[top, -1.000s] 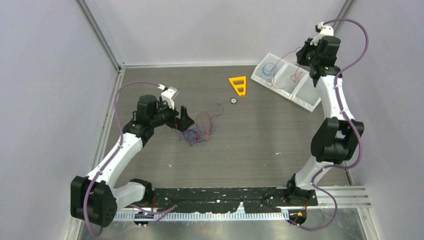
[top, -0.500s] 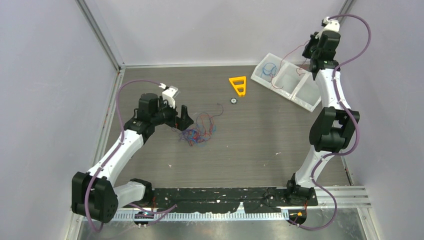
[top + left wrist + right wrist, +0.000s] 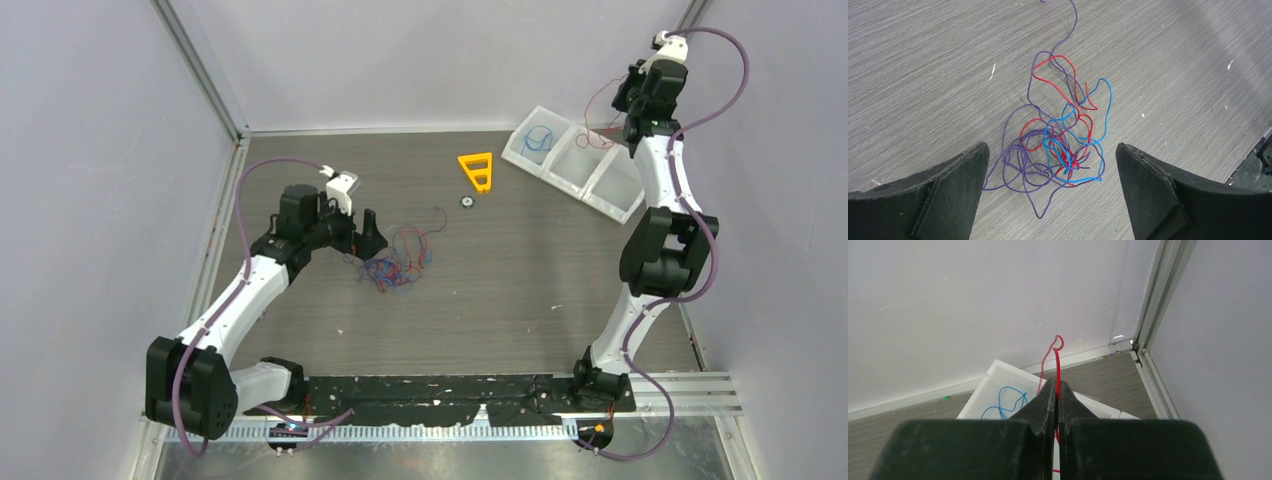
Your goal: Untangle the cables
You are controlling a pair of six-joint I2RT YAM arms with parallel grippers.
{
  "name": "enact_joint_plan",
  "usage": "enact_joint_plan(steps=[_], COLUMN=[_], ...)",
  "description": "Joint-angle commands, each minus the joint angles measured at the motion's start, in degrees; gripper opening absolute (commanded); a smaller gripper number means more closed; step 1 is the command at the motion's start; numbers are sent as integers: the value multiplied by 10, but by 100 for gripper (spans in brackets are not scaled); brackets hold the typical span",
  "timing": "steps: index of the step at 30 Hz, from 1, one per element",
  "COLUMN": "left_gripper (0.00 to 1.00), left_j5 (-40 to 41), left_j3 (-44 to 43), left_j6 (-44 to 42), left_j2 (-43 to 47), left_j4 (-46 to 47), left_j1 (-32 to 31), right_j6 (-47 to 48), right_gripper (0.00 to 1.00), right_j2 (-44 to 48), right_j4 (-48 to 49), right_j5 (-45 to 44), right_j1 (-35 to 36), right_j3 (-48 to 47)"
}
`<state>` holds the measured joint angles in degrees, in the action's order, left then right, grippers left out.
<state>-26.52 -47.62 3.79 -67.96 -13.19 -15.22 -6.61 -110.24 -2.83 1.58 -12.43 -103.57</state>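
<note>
- We are looking at a clump of thin red, blue and dark purple cables [image 3: 396, 262] [image 3: 1060, 145]. It is lying on the dark grey wood-grain surface [image 3: 520, 280], left of the middle. One purple strand is trailing out of it toward the far side.
- The left end effector [image 3: 368, 238] [image 3: 1052, 150] is hanging low beside the clump, and its two black fingers [image 3: 948, 195] are standing spread wide apart. In the left wrist view the tangle is sitting in the gap between them. A purple loop is reaching the edge of one finger, but we cannot tell whether it is touching.
- The right end effector [image 3: 1056, 390] is being held high over the far right corner. Its fingers are pressing together and pinching a single thin red cable [image 3: 1057, 360] [image 3: 598, 102]. That cable is sticking out past the fingertips and bending back down to the tray.
- A white plastic tray with three compartments [image 3: 575, 160] is sitting at an angle on the far right of the surface, below that end effector.
- A thin blue cable [image 3: 538, 138] [image 3: 1005, 401] is lying coiled in the tray's leftmost compartment.
- An orange plastic triangle [image 3: 477, 170] and a small round dark-and-white piece [image 3: 466, 201] are lying between the clump and the tray, apart from both.
</note>
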Motion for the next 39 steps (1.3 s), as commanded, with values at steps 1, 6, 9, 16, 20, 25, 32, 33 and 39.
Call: enact_joint_plan(steps=[1, 6, 9, 16, 20, 25, 32, 33, 39], left_gripper=[99, 100, 100, 100, 100, 99, 99, 99, 99], left_j5=[3, 8, 9, 13, 16, 17, 13, 13, 8], left_j3=[-27, -29, -31, -35, -40, -45, -41, -40, -27], left_j6=[-13, -21, -27, -31, -32, -35, -34, -34, -28], left_j2=[1, 2, 2, -4, -8, -12, -10, -8, 1], left_j4=[-9, -23, -32, -43, -45, -47, -46, -46, -39], left_j1=[4, 5, 5, 9, 11, 13, 14, 14, 14], right_j6=[-19, -43, -56, -66, -71, -78, -58, -55, -35], right_gripper=[5, 6, 5, 5, 5, 5, 13, 17, 6], right_j2=[-45, -79, -92, -132, -145, -137, -107, -96, -22], right_j4=[40, 72, 98, 136, 137, 134, 119, 118, 154], right_j5=[-1, -5, -12, -24, -8, 5, 5, -2, -3], right_j1=[4, 9, 14, 15, 14, 12, 10, 9, 1], right_j3=[-31, -22, 1, 17, 25, 65, 120, 125, 205])
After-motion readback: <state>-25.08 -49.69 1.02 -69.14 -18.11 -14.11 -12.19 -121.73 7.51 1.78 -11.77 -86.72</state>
